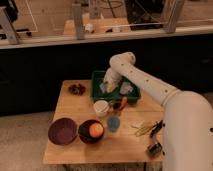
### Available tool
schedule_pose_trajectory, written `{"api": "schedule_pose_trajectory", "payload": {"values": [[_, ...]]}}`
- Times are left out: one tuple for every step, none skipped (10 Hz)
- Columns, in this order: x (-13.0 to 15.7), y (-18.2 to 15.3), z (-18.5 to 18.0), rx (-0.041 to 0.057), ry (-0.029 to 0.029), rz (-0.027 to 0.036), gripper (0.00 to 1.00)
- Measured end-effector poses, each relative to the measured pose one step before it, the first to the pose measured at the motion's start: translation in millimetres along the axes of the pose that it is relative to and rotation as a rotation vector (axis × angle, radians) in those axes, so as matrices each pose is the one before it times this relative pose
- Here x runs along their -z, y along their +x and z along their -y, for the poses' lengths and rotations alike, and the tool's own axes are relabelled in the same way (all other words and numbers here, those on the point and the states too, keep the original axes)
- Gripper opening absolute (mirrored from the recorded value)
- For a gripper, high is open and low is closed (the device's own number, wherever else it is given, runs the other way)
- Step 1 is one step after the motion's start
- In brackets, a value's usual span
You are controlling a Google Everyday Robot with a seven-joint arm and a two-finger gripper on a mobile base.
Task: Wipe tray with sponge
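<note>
The gripper (106,86) is lowered over the left part of the green tray (131,98), at the back of the bench (125,145), with the arm reached over from the right and bent downward so that the tray floor can be pressed from above. Whether the gripper is open or closed cannot be told, since it is seen from behind the wrist. The sponge is not made out with certainty; a pale patch (102,88) just under the gripper is judged to be it, held above the tray bottom for wiping.

A second pale object (126,88) lies in the right part of the tray, apart from the gripper, and could be struck if the strokes are carried far to the right.

The other things are kept outside the tray: a white cup (101,107) and an orange stick (123,103) just in front of it, a blue cup (114,123) nearer the front, and two dark bowls (62,131) at the front left. The wiping is judged not to be under way.
</note>
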Motion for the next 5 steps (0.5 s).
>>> {"api": "schedule_pose_trajectory", "payload": {"values": [[-0.51, -1.03, 0.24, 0.00114, -0.00052, 0.00057, 0.00], [0.11, 0.06, -0.14, -0.00005, -0.00007, 0.00008, 0.00], [-0.02, 0.47, -0.23, -0.00055, -0.00012, -0.00031, 0.00], [-1.80, 1.42, -0.09, -0.00786, -0.00046, 0.00090, 0.00], [-9.28, 3.55, -0.16, -0.01883, -0.00135, 0.00336, 0.00]]}}
